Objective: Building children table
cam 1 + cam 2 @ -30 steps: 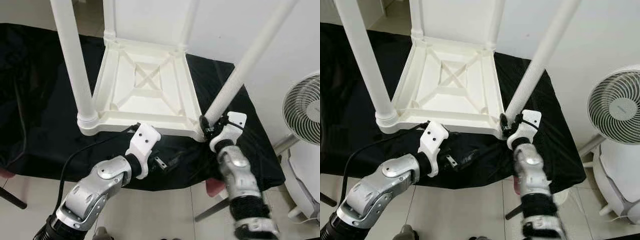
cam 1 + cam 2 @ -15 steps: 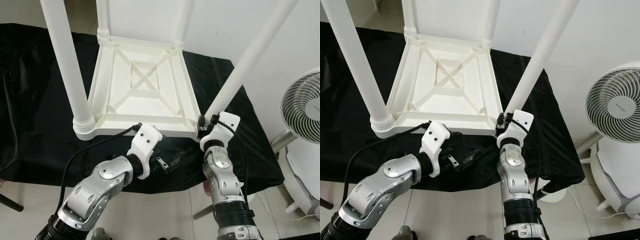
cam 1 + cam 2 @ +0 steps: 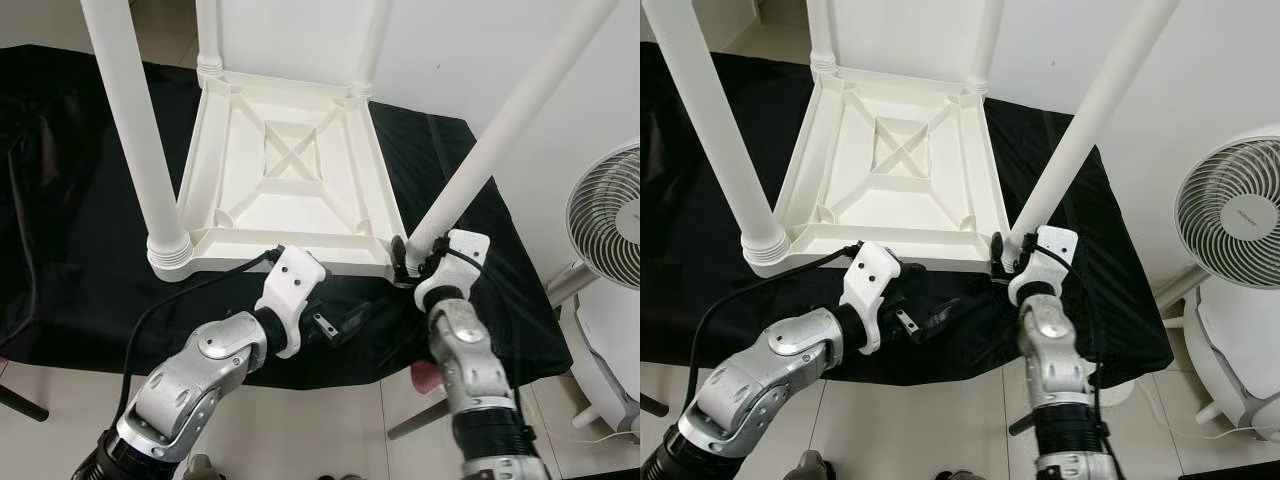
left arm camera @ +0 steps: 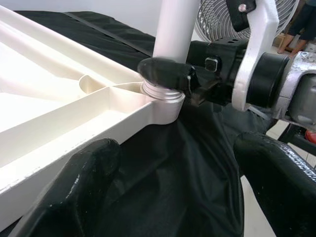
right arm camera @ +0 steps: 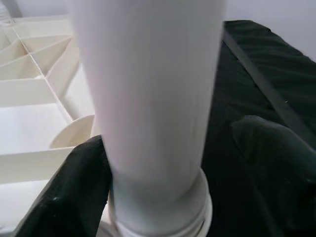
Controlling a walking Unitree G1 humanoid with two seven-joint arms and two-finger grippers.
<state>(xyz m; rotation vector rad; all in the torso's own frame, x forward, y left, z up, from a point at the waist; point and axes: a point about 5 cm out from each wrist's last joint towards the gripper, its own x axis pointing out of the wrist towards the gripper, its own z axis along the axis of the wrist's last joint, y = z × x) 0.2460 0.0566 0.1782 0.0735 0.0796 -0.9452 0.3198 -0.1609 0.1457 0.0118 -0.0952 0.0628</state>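
A white plastic children's table (image 3: 290, 262) lies upside down on a black cloth, its four legs pointing up. My right gripper (image 3: 412, 258) is at the base of the near right leg (image 3: 490, 140), where the leg meets its corner socket. It is open, with its fingers straddling the leg (image 5: 148, 98). One finger (image 5: 84, 187) touches the leg and the other stands a little off it. My left gripper (image 3: 335, 325) hovers over the cloth just in front of the table's near rim. It is open and holds nothing (image 4: 173, 168).
The near left leg (image 3: 135, 130) rises steeply and two far legs (image 3: 208, 30) stand behind. The black cloth (image 3: 80, 200) covers a low surface. A white fan (image 3: 605, 215) stands at the right. A black cable (image 3: 170, 300) runs along my left arm. Tiled floor lies below.
My right wrist shifted left along the table's corner, then back right a little, staying at the leg's base. The left arm has held still. The view shifted slightly.
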